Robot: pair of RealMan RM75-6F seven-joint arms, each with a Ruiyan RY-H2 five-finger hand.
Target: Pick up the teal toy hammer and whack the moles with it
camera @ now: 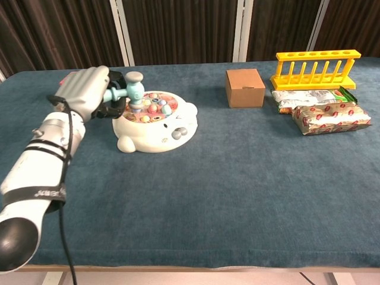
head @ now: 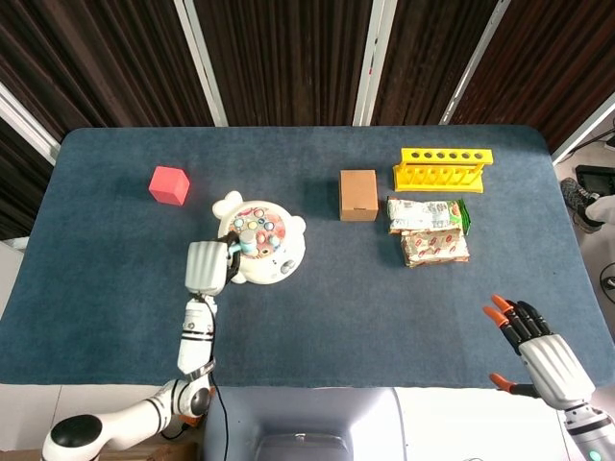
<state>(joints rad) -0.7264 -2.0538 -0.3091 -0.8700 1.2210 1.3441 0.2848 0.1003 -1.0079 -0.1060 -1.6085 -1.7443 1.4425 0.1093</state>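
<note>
The white bear-shaped mole toy [head: 261, 244] [camera: 155, 123] sits left of the table's middle, with coloured moles on its round top. My left hand [head: 206, 266] [camera: 85, 92] grips the teal toy hammer [camera: 129, 89] [head: 240, 246] by its handle. The hammer head hangs over the toy's left side, just above the moles. My right hand [head: 540, 356] hovers near the front right corner of the table, fingers spread and nothing in it. The chest view does not show the right hand.
A pink cube [head: 169, 184] lies at the back left. A brown cardboard box [head: 358, 195] [camera: 244, 88] stands right of the toy. Further right are a yellow test tube rack [head: 443, 169] [camera: 315, 69] and two snack packets [head: 429, 230] [camera: 323, 110].
</note>
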